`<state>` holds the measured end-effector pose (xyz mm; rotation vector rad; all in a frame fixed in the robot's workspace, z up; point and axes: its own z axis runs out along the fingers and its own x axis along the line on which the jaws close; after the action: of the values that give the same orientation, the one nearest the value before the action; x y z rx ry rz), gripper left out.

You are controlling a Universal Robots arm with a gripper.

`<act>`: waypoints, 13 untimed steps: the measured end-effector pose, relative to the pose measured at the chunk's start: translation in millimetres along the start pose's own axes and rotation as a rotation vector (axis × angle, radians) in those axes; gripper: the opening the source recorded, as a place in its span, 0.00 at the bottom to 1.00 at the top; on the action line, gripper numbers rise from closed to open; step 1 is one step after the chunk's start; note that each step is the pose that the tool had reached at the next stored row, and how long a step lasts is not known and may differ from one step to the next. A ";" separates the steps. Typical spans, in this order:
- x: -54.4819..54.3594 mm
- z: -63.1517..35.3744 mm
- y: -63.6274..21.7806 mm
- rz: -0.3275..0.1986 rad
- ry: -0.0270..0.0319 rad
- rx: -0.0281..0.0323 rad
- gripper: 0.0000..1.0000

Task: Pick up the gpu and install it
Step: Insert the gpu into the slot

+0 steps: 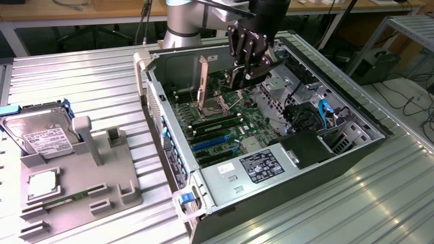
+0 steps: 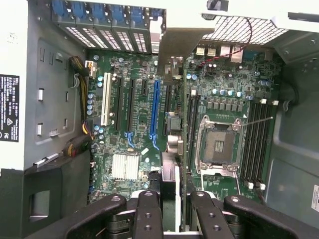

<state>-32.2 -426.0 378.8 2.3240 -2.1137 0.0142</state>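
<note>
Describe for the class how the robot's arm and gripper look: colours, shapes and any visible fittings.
The arm is a grey cylindrical column with a darker band. The gripper is black, built of linked bar-like fingers with rounded joints and small round screws or pins along them.

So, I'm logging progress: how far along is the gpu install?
Done: the gpu is picked up. In hand: the gripper is shut on it, holding it edge-on above the motherboard's expansion slots inside the open case. Left: seating it; I cannot tell whether it has entered a slot.
</note>
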 end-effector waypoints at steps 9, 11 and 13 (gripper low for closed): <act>0.0 3.6 0.0 0.000 -0.0001 0.0000 0.27; 0.0 4.7 0.0 0.000 -0.0001 0.0000 0.27; 0.0 5.8 0.1 0.000 0.0000 0.0000 0.27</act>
<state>-32.3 -426.0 373.0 2.3240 -2.1138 0.0141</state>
